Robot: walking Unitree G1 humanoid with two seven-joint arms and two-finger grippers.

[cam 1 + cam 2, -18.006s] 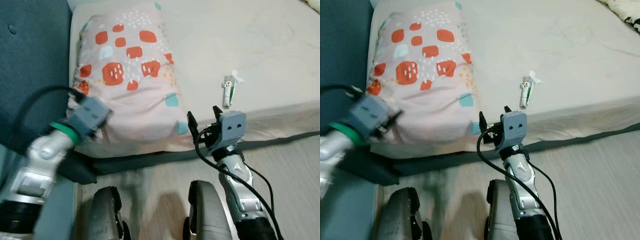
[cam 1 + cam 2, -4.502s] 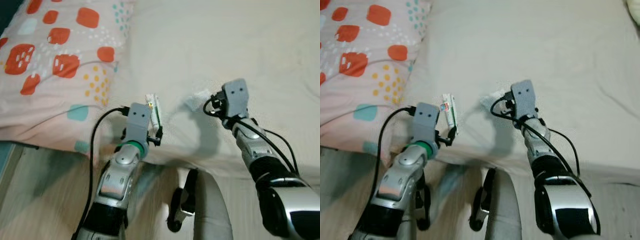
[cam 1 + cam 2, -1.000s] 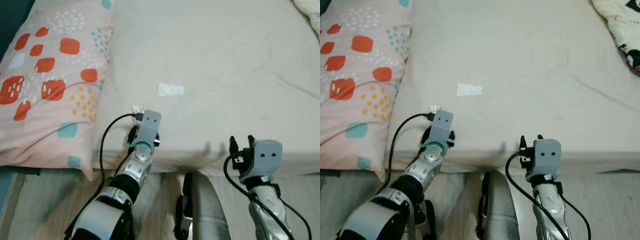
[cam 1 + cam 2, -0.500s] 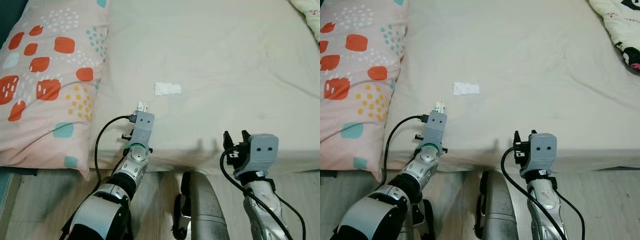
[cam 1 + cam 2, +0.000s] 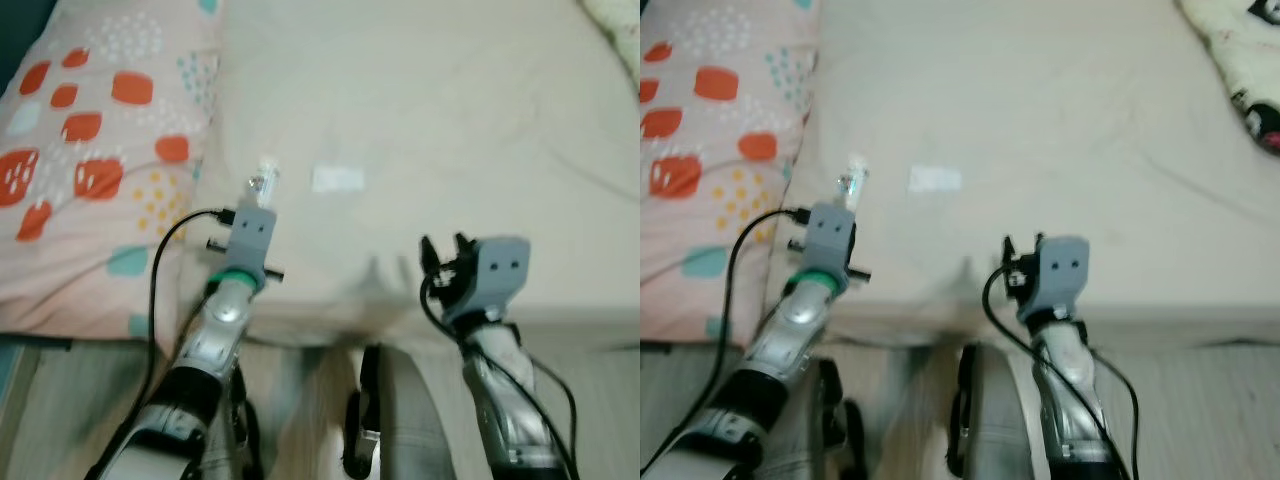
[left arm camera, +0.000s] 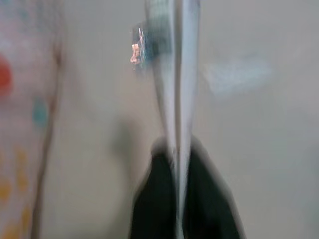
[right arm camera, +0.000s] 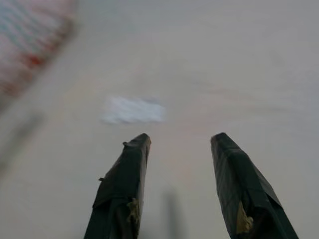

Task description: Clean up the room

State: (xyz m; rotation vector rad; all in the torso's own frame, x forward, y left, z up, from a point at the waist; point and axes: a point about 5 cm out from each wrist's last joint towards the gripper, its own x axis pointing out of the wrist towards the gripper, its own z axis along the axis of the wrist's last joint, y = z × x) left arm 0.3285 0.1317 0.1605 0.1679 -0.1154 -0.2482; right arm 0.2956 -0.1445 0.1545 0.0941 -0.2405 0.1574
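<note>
Left eye view puts my left claw (image 5: 262,196) above the near edge of the beige bed sheet (image 5: 450,110), its black fingers (image 6: 158,199) pinched together on a small flat silvery wrapper with green print (image 5: 265,183). The wrapper stands up out of the fingertips, lifted off the sheet, with its free end pointing toward 12 o'clock. In the left wrist view it shows edge-on as a pale blurred strip (image 6: 174,74) running straight out from between the fingers.

At 2 o'clock from that wrapper, a little way off on the sheet, lies a small white rectangular scrap of paper (image 5: 338,179), flat and apart from both arms. It also appears in the right wrist view (image 7: 132,110), beyond my fingertips.

My right claw (image 5: 446,247) hangs at the bed's near edge, at about 4 o'clock from the scrap, with its two black fingers (image 7: 124,184) spread apart and nothing between them.

A pink pillow with orange and teal patches (image 5: 90,160) fills the bed at 9 to 10 o'clock. A cream quilt with dark print (image 5: 1240,80) pokes in at 2 o'clock.
</note>
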